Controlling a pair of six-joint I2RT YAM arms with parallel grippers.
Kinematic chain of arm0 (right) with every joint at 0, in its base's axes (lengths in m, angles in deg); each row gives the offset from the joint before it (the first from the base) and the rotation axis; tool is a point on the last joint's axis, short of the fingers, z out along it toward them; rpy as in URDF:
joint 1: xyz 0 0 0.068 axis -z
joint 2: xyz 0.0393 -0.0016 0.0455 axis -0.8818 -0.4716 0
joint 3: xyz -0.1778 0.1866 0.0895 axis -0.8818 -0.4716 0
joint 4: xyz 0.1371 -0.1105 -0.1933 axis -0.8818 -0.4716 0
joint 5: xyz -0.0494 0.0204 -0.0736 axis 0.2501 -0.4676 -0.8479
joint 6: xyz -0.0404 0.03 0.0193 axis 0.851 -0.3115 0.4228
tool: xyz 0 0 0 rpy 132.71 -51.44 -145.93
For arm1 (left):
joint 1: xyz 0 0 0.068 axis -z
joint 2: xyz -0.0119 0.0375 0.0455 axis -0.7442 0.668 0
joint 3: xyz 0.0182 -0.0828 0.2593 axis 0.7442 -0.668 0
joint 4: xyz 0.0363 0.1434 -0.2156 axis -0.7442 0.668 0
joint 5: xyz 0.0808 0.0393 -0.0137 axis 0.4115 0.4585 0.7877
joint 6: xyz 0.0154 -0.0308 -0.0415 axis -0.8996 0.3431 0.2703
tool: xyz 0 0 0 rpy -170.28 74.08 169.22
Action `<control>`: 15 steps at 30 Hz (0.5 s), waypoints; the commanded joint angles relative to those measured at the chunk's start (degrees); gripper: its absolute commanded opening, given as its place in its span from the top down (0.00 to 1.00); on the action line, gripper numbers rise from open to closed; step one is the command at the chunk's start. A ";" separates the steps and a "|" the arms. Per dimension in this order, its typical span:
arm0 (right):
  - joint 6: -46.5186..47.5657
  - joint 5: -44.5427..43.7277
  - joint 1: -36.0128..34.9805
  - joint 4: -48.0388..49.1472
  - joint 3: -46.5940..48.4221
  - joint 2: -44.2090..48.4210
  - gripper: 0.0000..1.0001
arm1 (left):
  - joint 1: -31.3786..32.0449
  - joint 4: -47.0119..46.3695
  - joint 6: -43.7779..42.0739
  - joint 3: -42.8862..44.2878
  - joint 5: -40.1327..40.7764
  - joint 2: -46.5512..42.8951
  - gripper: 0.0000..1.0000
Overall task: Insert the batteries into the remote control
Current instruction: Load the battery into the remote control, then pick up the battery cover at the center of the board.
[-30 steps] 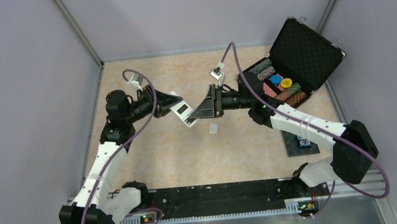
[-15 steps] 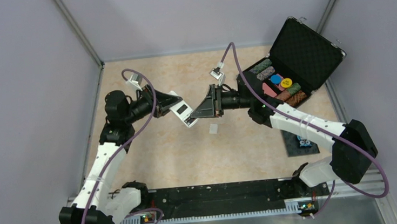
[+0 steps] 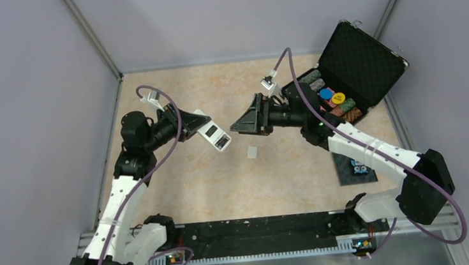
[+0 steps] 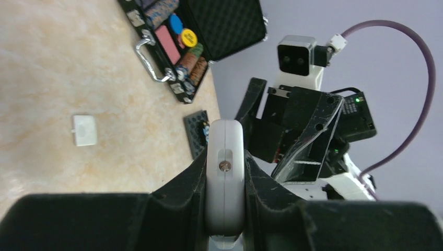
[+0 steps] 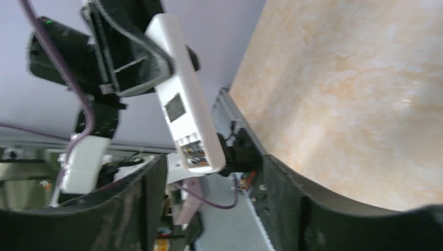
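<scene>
My left gripper (image 3: 200, 124) is shut on the remote control (image 3: 215, 136) and holds it in the air above the table. The left wrist view shows the remote edge-on (image 4: 225, 167) between the fingers. The right wrist view shows its white back (image 5: 180, 112), with an open compartment near the free end holding small dark parts (image 5: 194, 152). I cannot tell whether these are the batteries. My right gripper (image 3: 239, 124) is open and empty, a short gap to the right of the remote, facing it (image 5: 213, 166). The small white cover piece (image 3: 252, 151) lies on the table below.
An open black case (image 3: 366, 57) with coloured chips stands at the back right and also shows in the left wrist view (image 4: 224, 26). A blue gadget on a black pad (image 3: 358, 168) lies at the right. The cover piece shows in the left wrist view (image 4: 84, 129).
My right gripper has drawn back to the right, away from the remote's end it was against. My left gripper has shifted slightly left with the remote.
</scene>
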 commanded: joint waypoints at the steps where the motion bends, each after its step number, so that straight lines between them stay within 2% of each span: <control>1: 7.51 -6.77 1.90 -11.90 1.22 1.90 0.39 | -0.72 7.21 -8.52 1.42 8.59 -4.23 1.00; 5: 16.62 -16.16 1.44 -21.37 0.62 0.00 0.46 | -0.82 11.06 -11.23 -1.60 15.69 -8.34 1.00; 8: 24.25 -19.70 0.09 -23.94 0.64 -2.66 0.37 | -0.82 11.27 -10.25 -4.81 18.90 -12.06 1.00; 11: 39.10 -17.91 -0.63 -26.68 2.63 -7.33 0.26 | -0.82 13.20 -9.60 -5.62 22.37 -14.79 1.00; 13: 49.80 -16.59 -1.09 -30.01 4.79 -10.80 0.24 | -0.88 17.27 -9.50 -4.87 26.06 -16.09 1.00; 15: 58.08 -20.67 -1.84 -33.50 7.00 -14.38 0.23 | -0.93 22.03 -9.34 -3.68 30.74 -16.61 1.00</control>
